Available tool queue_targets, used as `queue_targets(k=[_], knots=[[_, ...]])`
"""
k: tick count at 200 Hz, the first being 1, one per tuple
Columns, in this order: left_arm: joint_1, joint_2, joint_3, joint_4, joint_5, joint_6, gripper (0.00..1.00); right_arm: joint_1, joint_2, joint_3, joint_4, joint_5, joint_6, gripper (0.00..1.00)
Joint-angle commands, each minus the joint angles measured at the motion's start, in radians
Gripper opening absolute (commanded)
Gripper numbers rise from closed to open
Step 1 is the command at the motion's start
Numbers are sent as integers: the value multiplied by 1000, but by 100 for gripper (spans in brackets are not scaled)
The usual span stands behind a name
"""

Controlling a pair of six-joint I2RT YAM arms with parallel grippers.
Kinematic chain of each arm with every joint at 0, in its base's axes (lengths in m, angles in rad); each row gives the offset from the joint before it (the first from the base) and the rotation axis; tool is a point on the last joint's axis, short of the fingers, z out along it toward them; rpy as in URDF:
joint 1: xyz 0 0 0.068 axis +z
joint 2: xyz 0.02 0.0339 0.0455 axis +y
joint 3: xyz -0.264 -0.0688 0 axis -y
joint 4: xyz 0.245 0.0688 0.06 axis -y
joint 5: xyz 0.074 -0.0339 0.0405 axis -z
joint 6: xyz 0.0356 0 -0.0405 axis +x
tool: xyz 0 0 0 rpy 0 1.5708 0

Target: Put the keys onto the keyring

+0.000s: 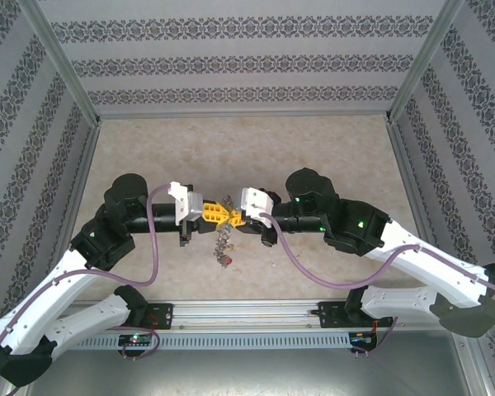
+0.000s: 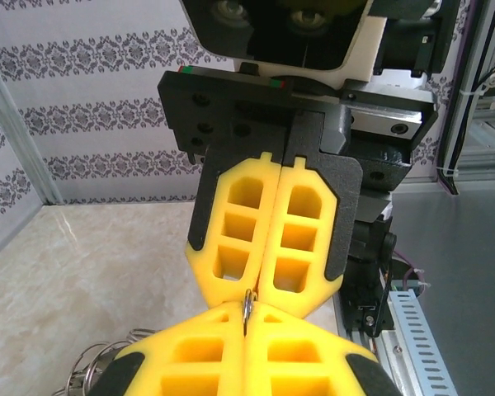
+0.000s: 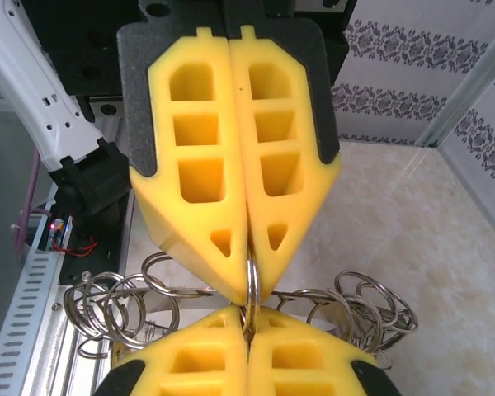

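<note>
Keyring hangs at the centre of the frame, its wire pinched by both my left gripper and right gripper, tips nearly touching. Pulling apart unevenly could twist the wire out of one clamp and drop it.

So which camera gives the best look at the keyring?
The right wrist view: the keyring is close up, its thin wire and silvery loops fanned out clearly. The top view shows it as a tiny dangling cluster; the left wrist view catches a sliver of wire and a few loops bottom-left.
</note>
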Motion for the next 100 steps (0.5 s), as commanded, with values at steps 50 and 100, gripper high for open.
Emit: queue_targets(k=[50,100], knots=[[-1,43,112,-249,-44,189,21,-3,17,96,-128,79,-61,0],[-11,103,190,-378,-111,284,21,33,120,241,-309,166,-112,0]])
